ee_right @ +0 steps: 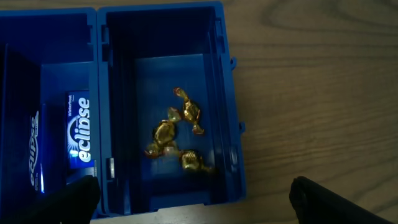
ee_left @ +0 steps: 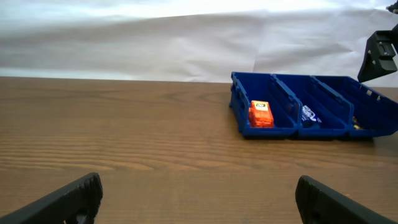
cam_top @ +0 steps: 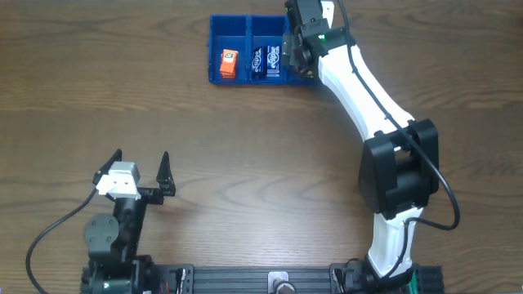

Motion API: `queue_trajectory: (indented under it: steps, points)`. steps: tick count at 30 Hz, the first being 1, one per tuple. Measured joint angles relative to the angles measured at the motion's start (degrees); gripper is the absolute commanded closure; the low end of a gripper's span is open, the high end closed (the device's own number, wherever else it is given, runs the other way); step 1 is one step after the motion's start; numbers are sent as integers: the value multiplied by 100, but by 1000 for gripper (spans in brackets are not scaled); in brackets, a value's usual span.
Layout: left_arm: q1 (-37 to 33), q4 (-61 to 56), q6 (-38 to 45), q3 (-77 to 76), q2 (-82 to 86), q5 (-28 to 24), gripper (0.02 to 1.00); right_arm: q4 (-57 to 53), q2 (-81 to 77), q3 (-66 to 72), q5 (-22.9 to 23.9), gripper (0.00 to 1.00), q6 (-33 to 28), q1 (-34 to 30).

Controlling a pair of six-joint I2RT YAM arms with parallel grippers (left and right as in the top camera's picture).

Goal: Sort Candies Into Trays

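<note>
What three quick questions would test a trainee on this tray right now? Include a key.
1. True or false: the gold-wrapped candies share a compartment with the orange pack.
2. What lies in the middle compartment of the tray? A) blue packs B) gold-wrapped candies C) nothing
3. Which arm's jaws hang above the tray?
Key: 1 false; 2 A; 3 the right arm.

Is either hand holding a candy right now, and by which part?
Nothing is held. The right hand hangs open above the gold candies in the tray; the left hand is open over the table.
</note>
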State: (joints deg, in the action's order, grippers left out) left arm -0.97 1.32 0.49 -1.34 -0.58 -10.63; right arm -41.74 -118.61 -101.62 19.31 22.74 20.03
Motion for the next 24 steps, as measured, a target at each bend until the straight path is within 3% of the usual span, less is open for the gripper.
queue_trajectory:
  steps: [10, 13, 17, 24]
  points:
    - [0, 0, 0, 0, 0, 0, 20, -422, 1034, 44, -184, 1, -105, -138]
    - [0, 0, 0, 0, 0, 2, 20, -831, 1862, 42, -433, 1, -275, -608]
    - [-2, 2, 0, 0, 0, 0, 18, -933, 2785, 382, -138, 3, -446, -1287]
    - [-2, 0, 0, 0, 0, 2, 20, 520, 5045, 3259, -28, 3, -817, -1349]
